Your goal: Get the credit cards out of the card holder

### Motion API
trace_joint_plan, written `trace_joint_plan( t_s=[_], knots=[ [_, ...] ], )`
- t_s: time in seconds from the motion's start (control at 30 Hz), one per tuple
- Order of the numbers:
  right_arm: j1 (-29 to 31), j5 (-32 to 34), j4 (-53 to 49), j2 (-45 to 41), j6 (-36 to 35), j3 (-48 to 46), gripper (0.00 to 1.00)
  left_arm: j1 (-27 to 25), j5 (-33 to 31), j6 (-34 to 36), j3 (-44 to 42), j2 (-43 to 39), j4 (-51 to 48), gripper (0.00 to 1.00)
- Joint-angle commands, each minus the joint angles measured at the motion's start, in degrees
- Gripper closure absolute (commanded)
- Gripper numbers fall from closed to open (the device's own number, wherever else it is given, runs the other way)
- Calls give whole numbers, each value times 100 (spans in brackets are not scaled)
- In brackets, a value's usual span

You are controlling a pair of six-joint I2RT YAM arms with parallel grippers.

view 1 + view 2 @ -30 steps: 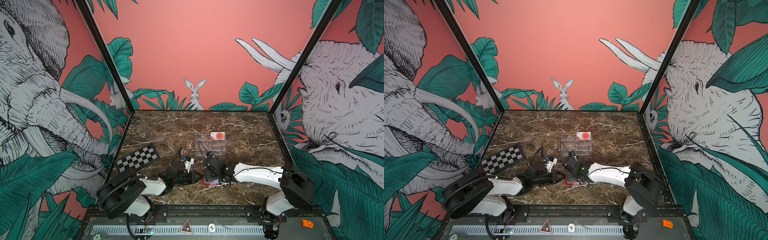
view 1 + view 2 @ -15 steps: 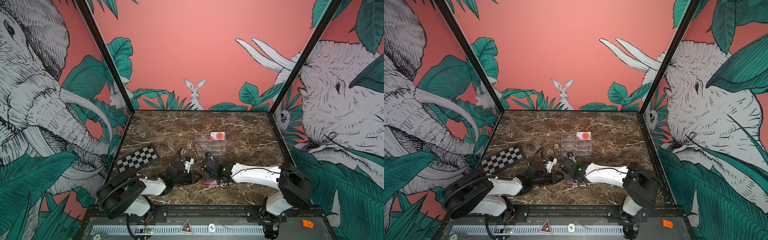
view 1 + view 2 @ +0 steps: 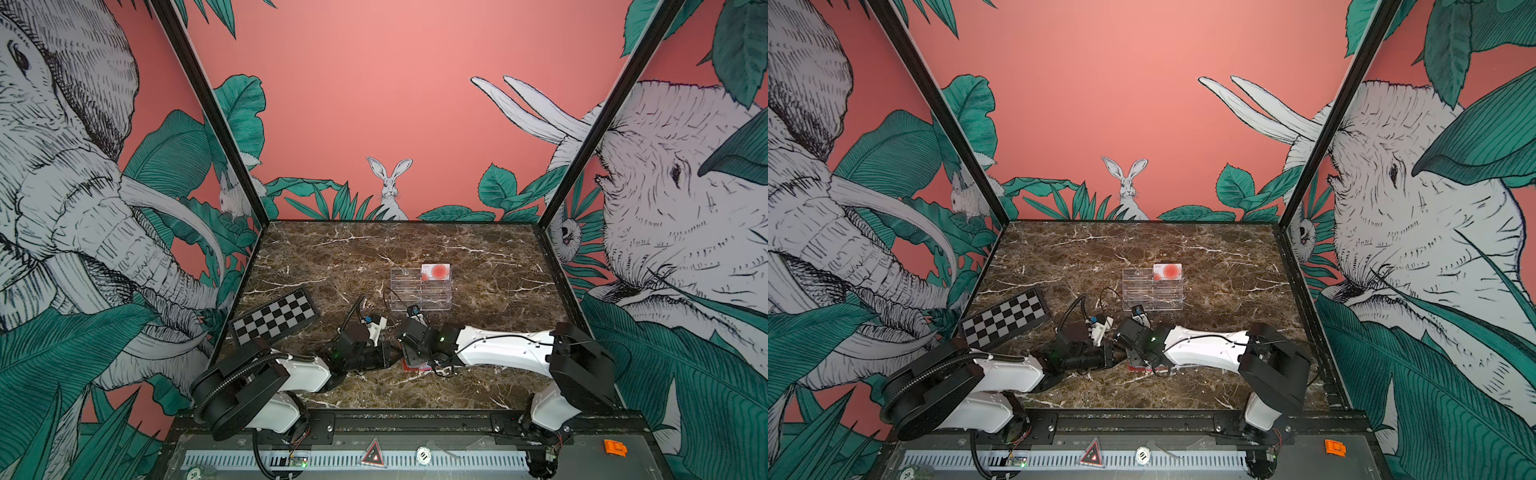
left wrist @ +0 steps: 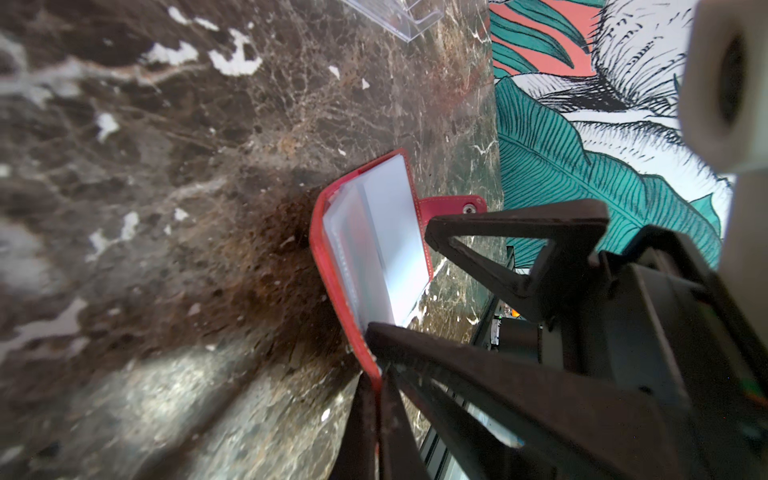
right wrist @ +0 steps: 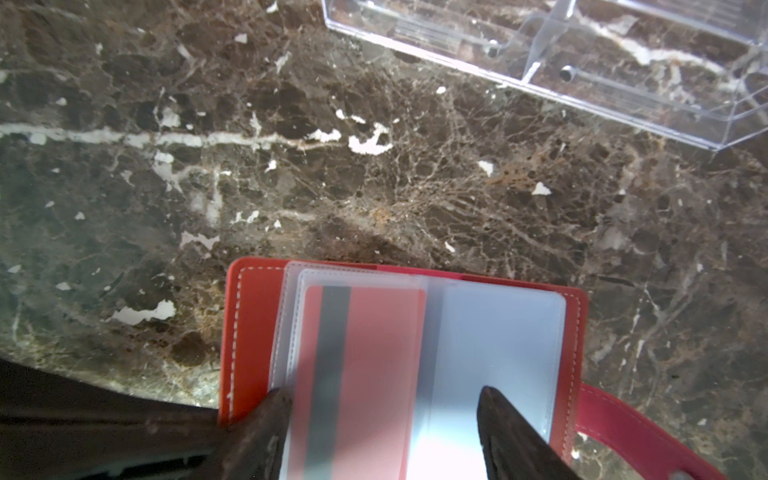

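The red card holder (image 5: 249, 332) lies open on the marble near the front, also seen as a red patch (image 3: 411, 365) under the arms. Its clear sleeves hold a red card with a grey stripe (image 5: 374, 353) and a pale blue card (image 5: 498, 353). My left gripper (image 4: 376, 374) is shut on the edge of the holder's red cover (image 4: 332, 266). Just above the sleeves my right gripper (image 5: 382, 391) stands open, a fingertip on each side of the red card's sleeve. A white card with a red circle (image 3: 435, 272) stands in the clear acrylic stand (image 3: 419, 291).
The acrylic stand (image 5: 582, 54) sits just beyond the holder. A black-and-white chequered board (image 3: 274, 318) lies at the left. The holder's snap tab (image 4: 465, 205) sticks out on the side away from my left gripper. Both arms meet low over the front middle of the marble.
My right gripper has shifted slightly to the left over the card holder. The left arm and the holder have stayed put.
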Motion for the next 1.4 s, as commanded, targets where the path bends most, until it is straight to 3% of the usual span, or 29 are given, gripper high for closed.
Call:
trace_joint_plan(
  t_s=[0.0, 0.43, 0.57, 0.87, 1.07, 1.37],
  knots=[
    [81, 249, -295, 69, 127, 29, 30, -68, 80, 93, 19, -356, 563, 100],
    [81, 931, -796, -113, 120, 105, 33, -82, 10, 120, -102, -485, 516, 100],
    [66, 959, -737, -529, 121, 3, 32, -77, 9, 140, -119, -504, 495, 100],
    [60, 382, 360, -1621, -50, -678, 31, -77, -36, 190, -130, -572, 364, 100],
    [61, -126, 634, -1420, -90, -628, 30, -82, -44, 190, -123, -568, 364, 100],
    [56, -132, 473, -1189, -24, -550, 30, -77, -41, 190, -99, -575, 364, 100]
  ],
)
